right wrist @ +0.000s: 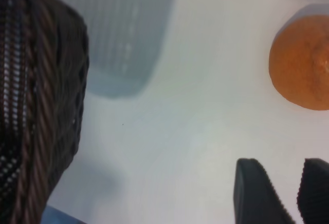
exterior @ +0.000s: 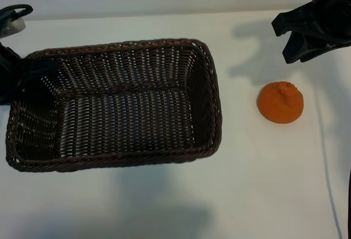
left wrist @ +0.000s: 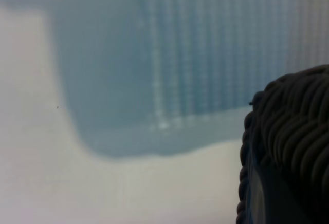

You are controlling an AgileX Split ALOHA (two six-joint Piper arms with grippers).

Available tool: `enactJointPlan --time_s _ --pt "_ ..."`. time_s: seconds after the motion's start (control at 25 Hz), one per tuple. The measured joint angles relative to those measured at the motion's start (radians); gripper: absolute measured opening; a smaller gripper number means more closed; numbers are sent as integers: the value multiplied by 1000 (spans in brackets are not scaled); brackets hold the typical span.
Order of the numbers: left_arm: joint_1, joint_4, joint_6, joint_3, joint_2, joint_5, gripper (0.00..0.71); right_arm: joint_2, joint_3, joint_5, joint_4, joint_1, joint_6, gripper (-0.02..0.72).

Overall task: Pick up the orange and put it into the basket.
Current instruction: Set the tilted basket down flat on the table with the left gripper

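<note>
Now the right gripper (exterior: 293, 39) hangs part-open and empty above the orange (exterior: 280, 102); centre the jaws over its knob, then descend. Left gripper (exterior: 24, 83) grips the wicker basket (exterior: 211, 85) rim.

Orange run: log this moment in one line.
orange: on table, untouched | basket: empty | right end effector: open, above orange | left end effector: at basket's left end

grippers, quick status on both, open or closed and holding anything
Left gripper: at the basket's left end, closed, holding its rim.
Right gripper: open, empty, above the orange.
</note>
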Motion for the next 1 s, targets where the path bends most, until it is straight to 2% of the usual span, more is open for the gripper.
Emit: enactJointPlan --time_s 0.68,0.8,1.0 --pt "-1 -101 6 -4 14 7 156 0 0 0 0 0 -1 247" --pt "-21 -102 -8 -27 50 10 156 0 0 0 0 0 -1 247" --pt "-101 -104 -55 -119 127 11 156 0 0 0 0 0 -1 247"
